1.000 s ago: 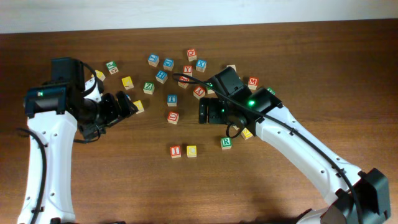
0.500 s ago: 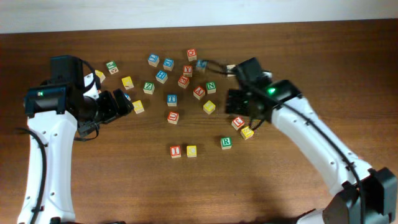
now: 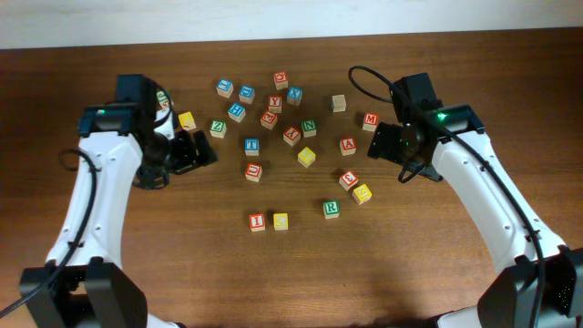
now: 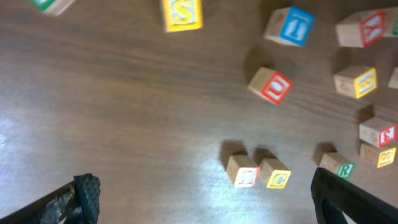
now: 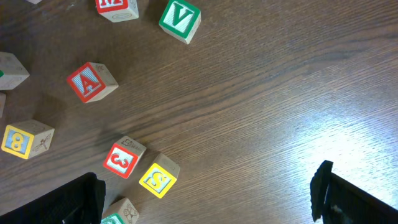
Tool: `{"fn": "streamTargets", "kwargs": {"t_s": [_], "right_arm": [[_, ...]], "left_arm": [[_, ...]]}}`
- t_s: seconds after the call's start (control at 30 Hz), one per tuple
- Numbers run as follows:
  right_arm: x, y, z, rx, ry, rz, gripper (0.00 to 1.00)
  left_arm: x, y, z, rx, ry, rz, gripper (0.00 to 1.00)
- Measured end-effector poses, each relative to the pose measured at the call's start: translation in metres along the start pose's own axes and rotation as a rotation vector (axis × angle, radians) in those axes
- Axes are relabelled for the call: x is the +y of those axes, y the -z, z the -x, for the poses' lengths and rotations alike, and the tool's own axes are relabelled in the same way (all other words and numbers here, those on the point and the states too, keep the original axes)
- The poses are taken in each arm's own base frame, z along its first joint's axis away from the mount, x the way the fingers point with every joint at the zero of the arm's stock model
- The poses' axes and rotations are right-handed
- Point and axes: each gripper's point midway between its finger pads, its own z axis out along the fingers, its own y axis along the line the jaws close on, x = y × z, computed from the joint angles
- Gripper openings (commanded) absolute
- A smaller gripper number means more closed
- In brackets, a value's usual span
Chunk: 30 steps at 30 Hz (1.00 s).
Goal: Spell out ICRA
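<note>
The brown wooden surface (image 3: pixel 137 264) carries a scatter of letter cubes. The left gripper (image 3: pixel 204 153) hovers at the left of the scatter, jaws spread wide and empty. The right gripper (image 3: pixel 374 146), likewise released, hangs at the right. Near the front, the red I (image 3: pixel 258 221) and yellow C (image 3: pixel 281 221) sit side by side, with the green R (image 3: pixel 332 209) apart to their right. The red A (image 3: pixel 348 146) lies farther back, just left of the right gripper.
</note>
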Motion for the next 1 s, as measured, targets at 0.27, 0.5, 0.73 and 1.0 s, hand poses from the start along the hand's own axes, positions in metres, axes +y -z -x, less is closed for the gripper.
{"fn": "streamTargets", "kwargs": {"t_s": [0.27, 0.5, 0.73, 1.0], "right_arm": [[0.000, 0.000, -0.001, 0.005, 0.000, 0.001, 0.98], [0.000, 0.000, -0.001, 0.004, 0.000, 0.002, 0.98], [0.000, 0.000, -0.001, 0.005, 0.001, 0.001, 0.98], [0.000, 0.000, -0.001, 0.006, 0.001, 0.001, 0.98]], "left_arm": [[-0.044, -0.006, 0.007, -0.067, -0.130, -0.046, 0.94], [-0.050, -0.007, 0.037, -0.192, -0.054, -0.030, 0.98], [0.003, -0.011, 0.055, -0.273, 0.078, 0.235, 1.00], [0.073, -0.015, 0.057, -0.211, 0.242, 0.336, 0.95]]}}
